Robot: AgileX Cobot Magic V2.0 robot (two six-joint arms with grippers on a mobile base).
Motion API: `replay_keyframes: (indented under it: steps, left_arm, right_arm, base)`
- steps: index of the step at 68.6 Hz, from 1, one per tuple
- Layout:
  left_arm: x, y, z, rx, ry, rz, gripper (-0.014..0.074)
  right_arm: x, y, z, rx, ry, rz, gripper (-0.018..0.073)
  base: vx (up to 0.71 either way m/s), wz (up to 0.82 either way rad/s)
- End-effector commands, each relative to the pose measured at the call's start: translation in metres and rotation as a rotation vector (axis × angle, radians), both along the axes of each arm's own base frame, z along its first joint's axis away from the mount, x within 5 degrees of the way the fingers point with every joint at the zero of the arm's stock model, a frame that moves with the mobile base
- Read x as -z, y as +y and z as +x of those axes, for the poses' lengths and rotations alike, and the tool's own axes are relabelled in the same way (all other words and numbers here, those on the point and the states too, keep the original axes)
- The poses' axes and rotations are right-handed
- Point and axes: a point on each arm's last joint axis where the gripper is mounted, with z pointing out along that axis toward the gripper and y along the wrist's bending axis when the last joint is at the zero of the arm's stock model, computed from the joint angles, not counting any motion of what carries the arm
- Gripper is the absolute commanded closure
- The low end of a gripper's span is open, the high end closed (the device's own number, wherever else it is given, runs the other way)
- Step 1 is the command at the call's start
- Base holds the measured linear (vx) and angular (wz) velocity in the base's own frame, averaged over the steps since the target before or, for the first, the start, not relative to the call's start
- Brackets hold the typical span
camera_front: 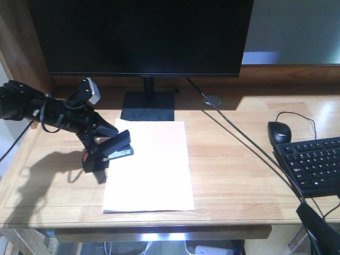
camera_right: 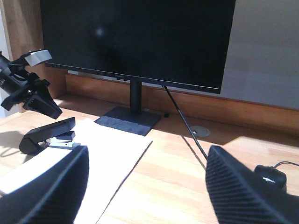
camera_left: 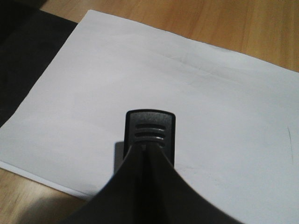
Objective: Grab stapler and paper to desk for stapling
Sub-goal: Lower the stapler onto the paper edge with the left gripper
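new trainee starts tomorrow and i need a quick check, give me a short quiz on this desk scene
1. True or false: the stapler rests at the right edge of the paper.
2. What lies just behind the keyboard? A) mouse B) mug C) phone
3. Fill in: the right claw is ____.

Key: 1 false, it is at the left edge. 2 A. 3 open.
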Motion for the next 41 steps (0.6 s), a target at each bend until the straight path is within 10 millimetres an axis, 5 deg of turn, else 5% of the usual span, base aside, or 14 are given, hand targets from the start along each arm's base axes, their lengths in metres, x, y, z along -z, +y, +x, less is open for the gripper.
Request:
replay_keyframes:
  steps: [1,41]
  left_arm:
    - [-0.029,-0.01,0.002,-0.01,-0.065,-0.056,0.0603]
    - [0.002,-0.017,0.006,-0.005,-0.02,-0.011,0.0603]
  right_arm:
    - [-0.009,-0.001,0.001,0.017,-0.037,-0.036,0.0062]
    - [-0.009,-0.001,0.001,0.017,-0.037,-0.036,0.0062]
  base:
    - [0.0,0.0]
    - [0.0,0.0]
